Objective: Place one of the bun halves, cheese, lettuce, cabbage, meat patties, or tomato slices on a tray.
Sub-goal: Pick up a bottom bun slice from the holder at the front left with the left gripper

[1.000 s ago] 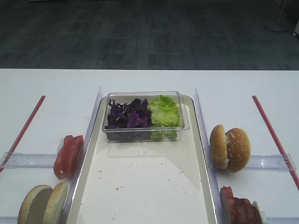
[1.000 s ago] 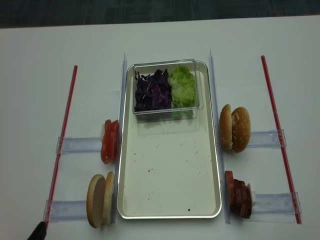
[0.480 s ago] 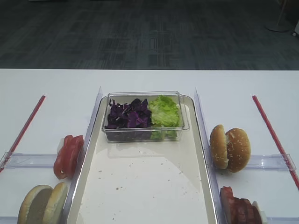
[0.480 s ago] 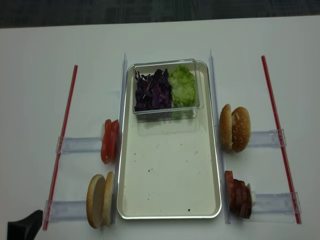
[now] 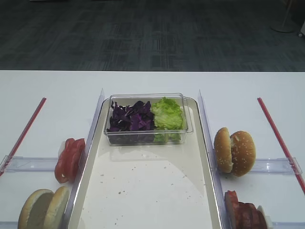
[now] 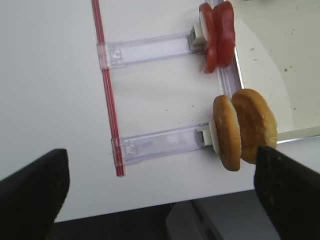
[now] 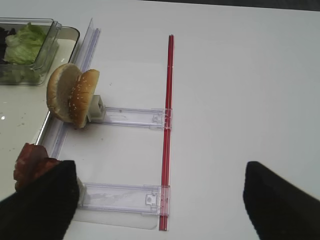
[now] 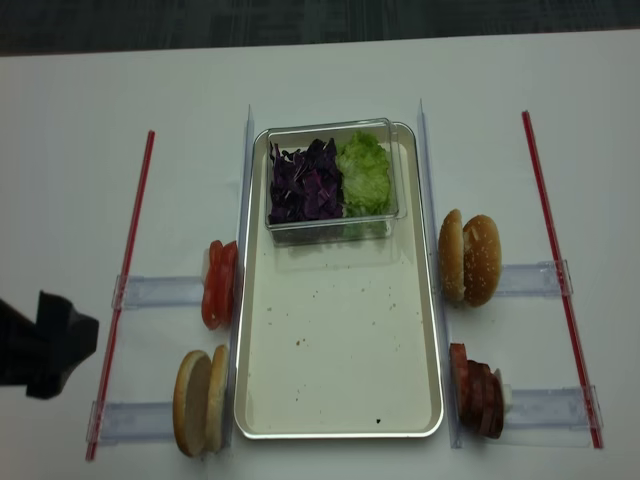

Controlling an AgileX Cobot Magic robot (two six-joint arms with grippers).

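The long off-white tray with the silvery rim is seen bare except for a clear plastic tub of purple cabbage and green lettuce. The tan bun halves are stood on edge against a clear holder, presumably for easy pinching. The left gripper is held wide apart beside them, empty; the right gripper is also spread, empty.

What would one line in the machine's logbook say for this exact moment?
left gripper: open, empty, left of bun halves | right gripper: open, empty | tray: no ingredient placed | lettuce, cabbage: in tub
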